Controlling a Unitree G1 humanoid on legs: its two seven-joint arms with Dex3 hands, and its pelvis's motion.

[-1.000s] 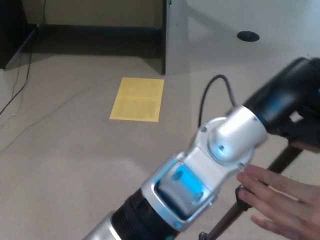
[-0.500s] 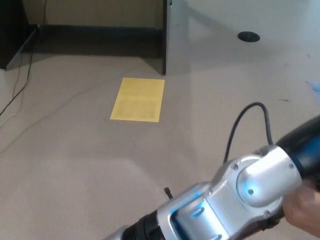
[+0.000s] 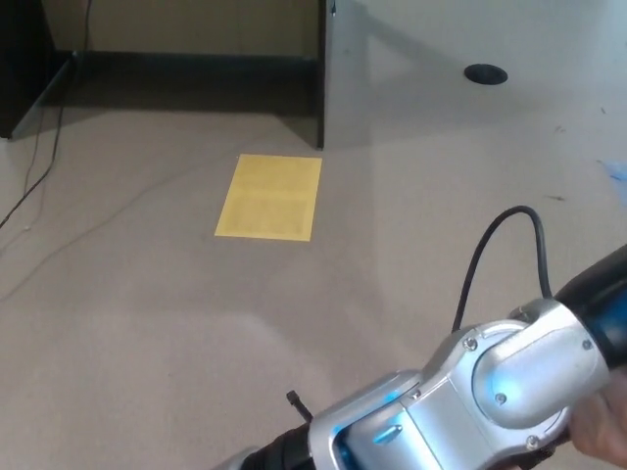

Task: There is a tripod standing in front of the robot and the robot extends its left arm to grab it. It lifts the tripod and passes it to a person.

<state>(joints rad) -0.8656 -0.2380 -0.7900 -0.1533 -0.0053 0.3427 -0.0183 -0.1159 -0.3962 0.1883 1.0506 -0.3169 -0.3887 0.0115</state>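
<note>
Handover stage, judged late | left arm (image 3: 490, 392) stretched toward person's hand (image 3: 602, 436) at lower right | left hand out of frame, grip untellable | only tripod's tip visible.

— What can't you make out from your end?

— My left arm (image 3: 470, 401) runs off the right edge, so its hand is out of frame. Only the tripod's tip is visible, at the bottom middle.

— And the person?

— Only a sliver of a person's hand (image 3: 605, 431) at the bottom right corner, cut off by the edge. I can't tell what it's touching.
</note>
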